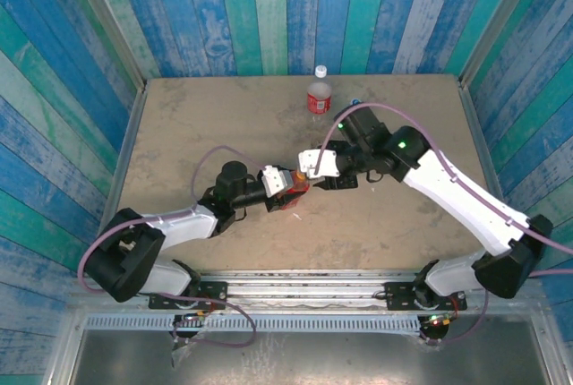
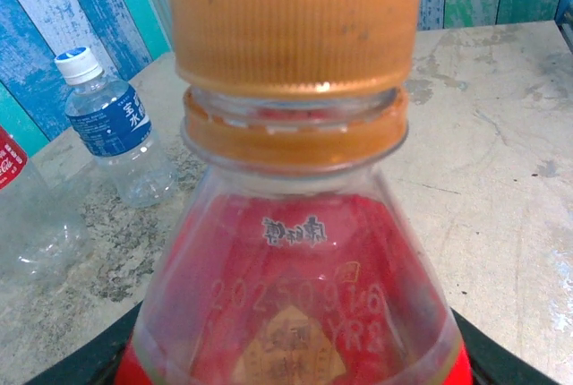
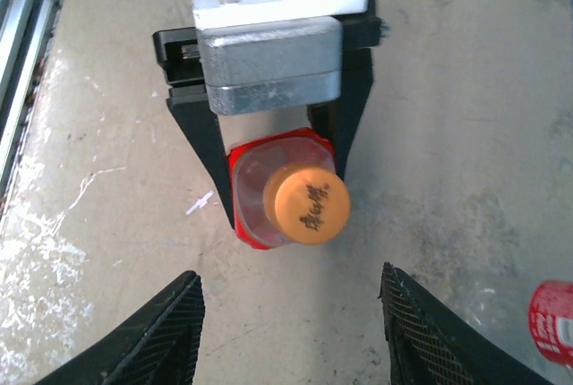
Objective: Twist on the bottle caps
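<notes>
My left gripper [image 1: 288,186] is shut on the body of the slim red bottle [image 3: 269,201], which it holds above the table near the middle. The orange cap [image 2: 295,27] sits on that bottle's neck [image 3: 311,203]. My right gripper [image 3: 291,331] is open just off the cap, its black fingers [image 3: 161,331] apart on either side and touching nothing. At the back stands the clear red-label bottle [image 1: 320,96] with a white cap [image 1: 320,71]. The blue-label bottle [image 2: 115,130] also carries a white cap [image 2: 79,63]; in the top view my right arm largely hides it [image 1: 356,101].
A thin white scrap [image 3: 199,202] lies on the tan table [image 1: 206,125] below the held bottle. Blue plank walls close off the back and sides. The red-label bottle [image 3: 551,322] stands behind my right gripper.
</notes>
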Tool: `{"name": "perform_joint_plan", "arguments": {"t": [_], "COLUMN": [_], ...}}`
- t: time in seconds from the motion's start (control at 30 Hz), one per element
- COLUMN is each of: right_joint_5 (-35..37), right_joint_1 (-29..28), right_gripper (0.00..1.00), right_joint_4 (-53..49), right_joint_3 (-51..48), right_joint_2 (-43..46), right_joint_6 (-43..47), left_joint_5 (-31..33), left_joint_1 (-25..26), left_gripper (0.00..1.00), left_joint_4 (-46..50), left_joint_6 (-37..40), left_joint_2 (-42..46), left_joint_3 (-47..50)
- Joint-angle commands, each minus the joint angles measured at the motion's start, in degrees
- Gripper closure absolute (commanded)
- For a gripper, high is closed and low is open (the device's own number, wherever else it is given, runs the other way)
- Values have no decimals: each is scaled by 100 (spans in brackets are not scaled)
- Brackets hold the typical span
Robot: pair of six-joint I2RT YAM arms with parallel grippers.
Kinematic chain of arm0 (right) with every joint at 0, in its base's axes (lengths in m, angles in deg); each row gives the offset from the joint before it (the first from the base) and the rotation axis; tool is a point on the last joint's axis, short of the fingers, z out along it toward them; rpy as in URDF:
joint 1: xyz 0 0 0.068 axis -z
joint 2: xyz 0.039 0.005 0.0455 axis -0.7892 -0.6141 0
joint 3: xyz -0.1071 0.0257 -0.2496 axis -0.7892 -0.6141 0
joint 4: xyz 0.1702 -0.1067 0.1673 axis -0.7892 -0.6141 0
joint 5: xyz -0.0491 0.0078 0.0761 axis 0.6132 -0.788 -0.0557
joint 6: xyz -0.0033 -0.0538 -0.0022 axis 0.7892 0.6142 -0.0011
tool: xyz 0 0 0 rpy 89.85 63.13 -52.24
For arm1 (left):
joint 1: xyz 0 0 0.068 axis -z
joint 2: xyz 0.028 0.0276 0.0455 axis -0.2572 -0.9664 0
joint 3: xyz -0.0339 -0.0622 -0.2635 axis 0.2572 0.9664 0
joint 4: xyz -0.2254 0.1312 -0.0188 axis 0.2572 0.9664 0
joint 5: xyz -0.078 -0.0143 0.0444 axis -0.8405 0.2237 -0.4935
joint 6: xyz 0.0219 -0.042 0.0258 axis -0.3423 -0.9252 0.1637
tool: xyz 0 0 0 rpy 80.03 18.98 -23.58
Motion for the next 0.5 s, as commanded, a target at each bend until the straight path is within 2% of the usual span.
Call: {"name": "perform_joint_plan", "arguments": {"t": [0.0,0.17,0.47], "right_joint_5": [18,45,316], "right_joint_1": [-136,-228,-262], "right_gripper": [48,54,56], "right_joint_4": [-730,-826,-941], "right_joint_3": [419,756,1248], "right_joint_2": [-320,-711,-1219], "right_joint_6": [326,214,63], "left_joint_5": [48,-12,-36], "left_joint_1": [22,24,16], "left_gripper": [42,41,41], "left_joint_4": [38,-37,-85], "left_joint_6": [107,85,63], "left_joint_2": [314,260,263], "left_joint_3": [-13,-7,22]}}
